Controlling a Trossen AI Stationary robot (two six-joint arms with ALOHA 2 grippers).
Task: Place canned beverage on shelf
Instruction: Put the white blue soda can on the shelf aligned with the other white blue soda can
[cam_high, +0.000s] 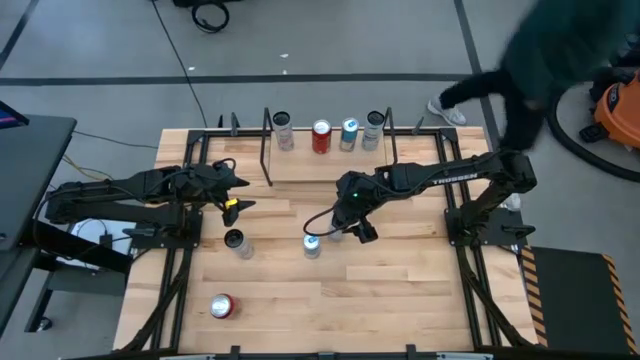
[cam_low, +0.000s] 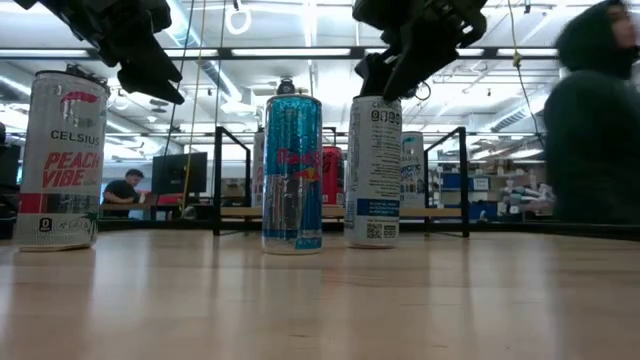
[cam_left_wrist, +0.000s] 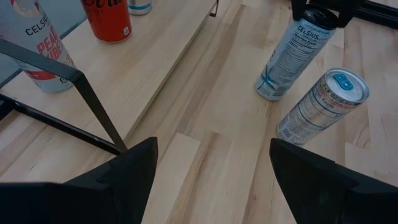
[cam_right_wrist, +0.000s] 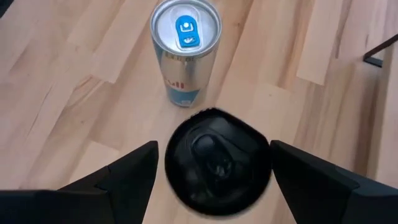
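You're hovering the right gripper (cam_right_wrist: 211, 163) directly over a black-topped Celsius can (cam_right_wrist: 217, 160), fingers spread open to either side of its lid and not yet clamped on it. In the low view that white can (cam_low: 372, 172) is standing upright on the table (cam_high: 400, 290), just beside the blue Red Bull can (cam_low: 292, 172), so you're working in a tight spot. My read is that you're lining up the grasp: come down straight, keeping the can centred between the fingers, and watch the Red Bull can (cam_right_wrist: 185, 50) sitting close ahead of the wrist, since a finger brushing it would likely tip it. Close low enough on the body to get a firm hold. The shelf (cam_high: 320, 165) is sitting at the far edge of the table with four cans already on its board, so you'd want to carry toward whichever end has room. The left gripper (cam_left_wrist: 211, 171) is waiting open above the table near the shelf's left corner post, holding nothing. Another Celsius can (cam_high: 236, 242) and a red can (cam_high: 222, 306) standing upright are waiting nearer the front.
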